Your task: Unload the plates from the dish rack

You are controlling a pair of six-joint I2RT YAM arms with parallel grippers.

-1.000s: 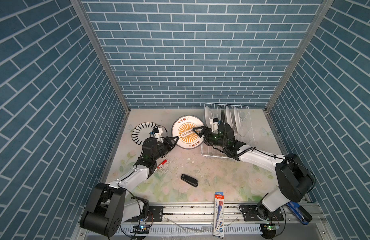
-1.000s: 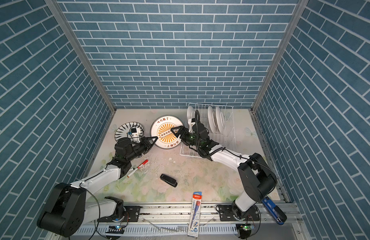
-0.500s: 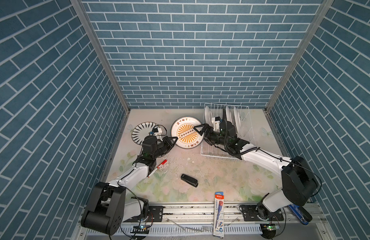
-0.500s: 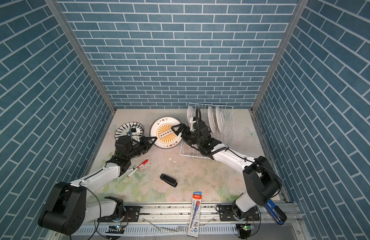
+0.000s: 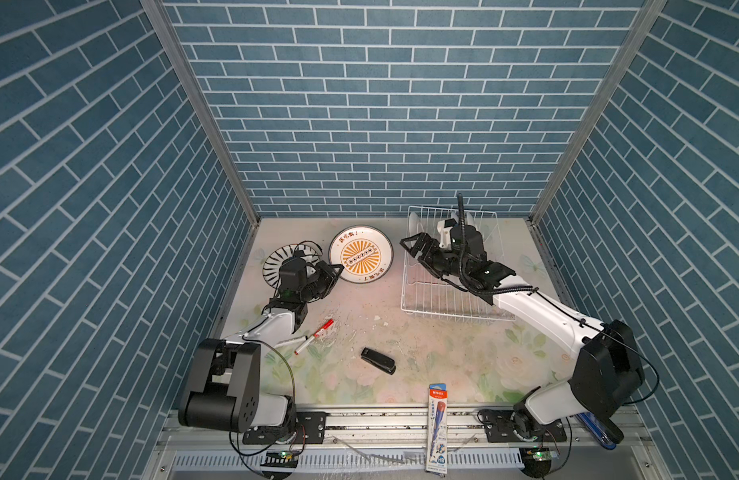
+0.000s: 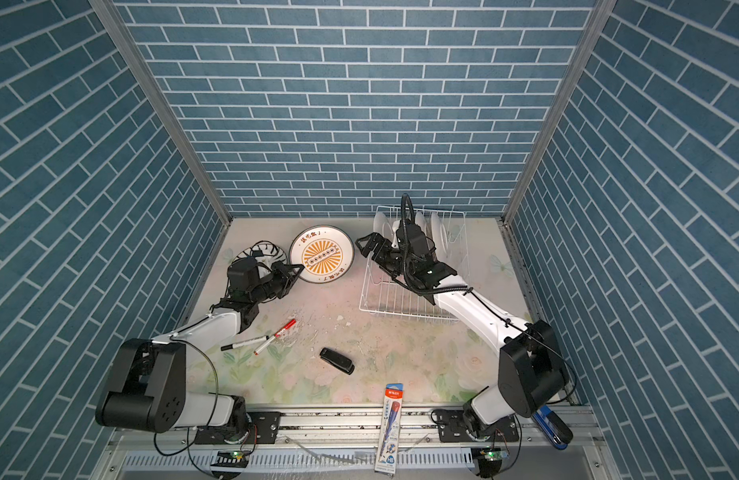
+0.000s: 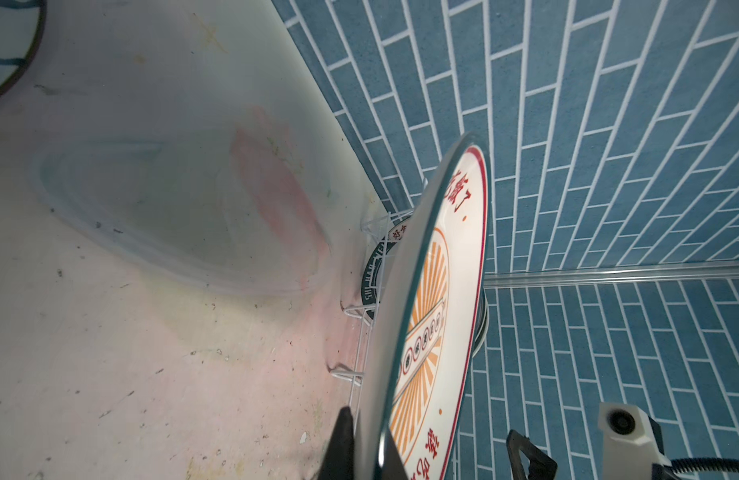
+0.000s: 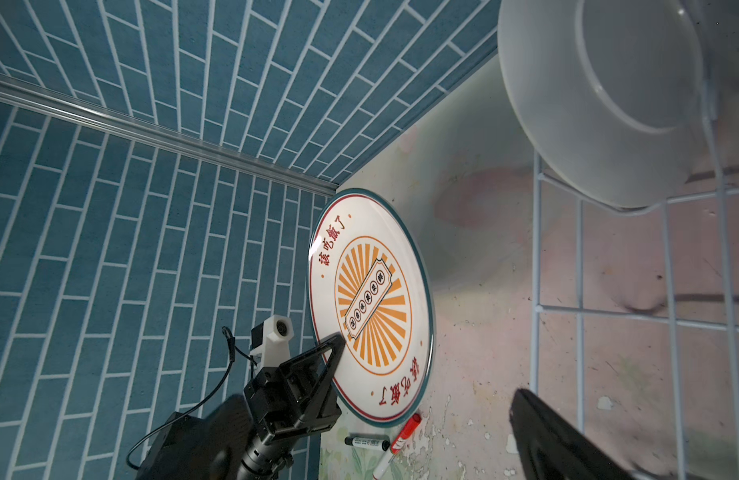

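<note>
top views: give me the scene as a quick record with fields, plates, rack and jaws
orange sunburst plate: out of the rack, tilted, gripped at its rim
left jaws: shut on the orange sunburst plate
dish rack: several white-backed plates standing upright in it
right jaws: open, empty, at the dish rack's left edge, apart from the orange sunburst plate
black-striped plate: flat on the table, partly hidden
loose items: two markers, black stapler
</note>
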